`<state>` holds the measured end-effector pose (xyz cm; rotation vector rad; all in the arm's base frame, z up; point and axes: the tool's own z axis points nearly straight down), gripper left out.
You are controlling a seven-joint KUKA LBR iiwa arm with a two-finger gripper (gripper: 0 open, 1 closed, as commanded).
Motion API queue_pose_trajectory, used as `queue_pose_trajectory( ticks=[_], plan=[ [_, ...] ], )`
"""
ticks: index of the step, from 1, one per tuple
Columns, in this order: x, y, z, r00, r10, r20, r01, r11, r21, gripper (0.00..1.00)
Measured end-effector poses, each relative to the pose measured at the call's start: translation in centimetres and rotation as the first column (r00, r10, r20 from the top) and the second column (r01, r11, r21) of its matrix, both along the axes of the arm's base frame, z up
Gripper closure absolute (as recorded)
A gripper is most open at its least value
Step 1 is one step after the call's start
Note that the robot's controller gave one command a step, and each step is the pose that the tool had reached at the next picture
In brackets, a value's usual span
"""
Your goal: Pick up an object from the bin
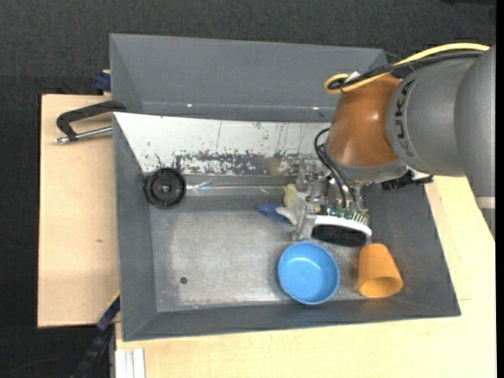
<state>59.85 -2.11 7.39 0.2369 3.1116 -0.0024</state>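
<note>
My gripper [309,208] is low in the right middle of the bin, its metal fingers pointing down to the left. Just below and right of it lies a black-and-white brush [340,232], touching or very near the fingers. A small blue thing [272,210] lies right at the gripper's left side; I cannot see whether it is between the fingers. A blue bowl [308,272] sits upright just below the gripper near the front wall. An orange cup [377,272] lies on its side right of the bowl.
A black round wheel-like disc [164,187] rests at the back left of the bin floor. The arm with its orange cover hangs over the bin's right back part. The left and middle floor is bare metal.
</note>
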Motion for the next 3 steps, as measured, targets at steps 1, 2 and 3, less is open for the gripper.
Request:
queue_pose_trajectory(
  ticks=[1,2,3],
  plan=[
    [0.2,-0.2,0.5,1.000,-0.001,0.005,0.001,1.000,-0.003,1.00],
    [-1.2,6.3,12.5,0.997,0.081,-0.007,-0.081,0.997,0.005,1.00],
    [-0.4,5.8,20.9,0.925,0.379,-0.007,-0.379,0.925,-0.001,1.00]
  ],
)
